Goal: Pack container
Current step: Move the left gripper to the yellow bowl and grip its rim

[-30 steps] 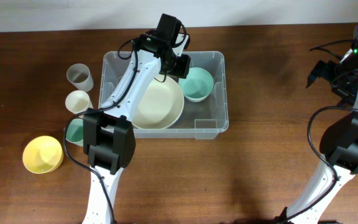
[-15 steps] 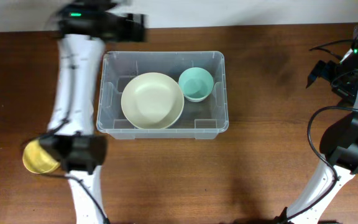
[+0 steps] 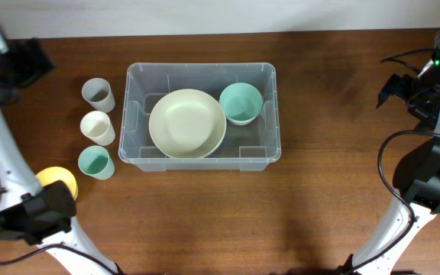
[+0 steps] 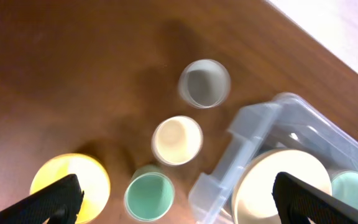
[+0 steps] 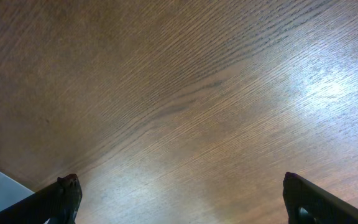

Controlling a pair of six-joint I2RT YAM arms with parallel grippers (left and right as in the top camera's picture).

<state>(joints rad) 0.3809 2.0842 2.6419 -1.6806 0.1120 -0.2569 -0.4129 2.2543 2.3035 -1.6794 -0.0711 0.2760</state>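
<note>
I see the left gripper (image 4: 179, 198) spread wide and empty over a yellow bowl (image 3: 56, 181) and smooth round grey cup (image 3: 98, 94), cream cup (image 3: 98, 127) and teal cup (image 3: 95, 162), all just beside the clear, round-cornered plastic container (image 3: 202, 73), which sits mid-table with its long axis left-to-right and holds a cream bowl (image 3: 187, 123) and a teal bowl (image 3: 241, 102), while the right gripper (image 5: 182, 199) hangs released over the grained wooden table (image 5: 185, 93).

Clear rectangular container (image 3: 202, 157) upright at table centre, cream and teal bowls inside.
</note>
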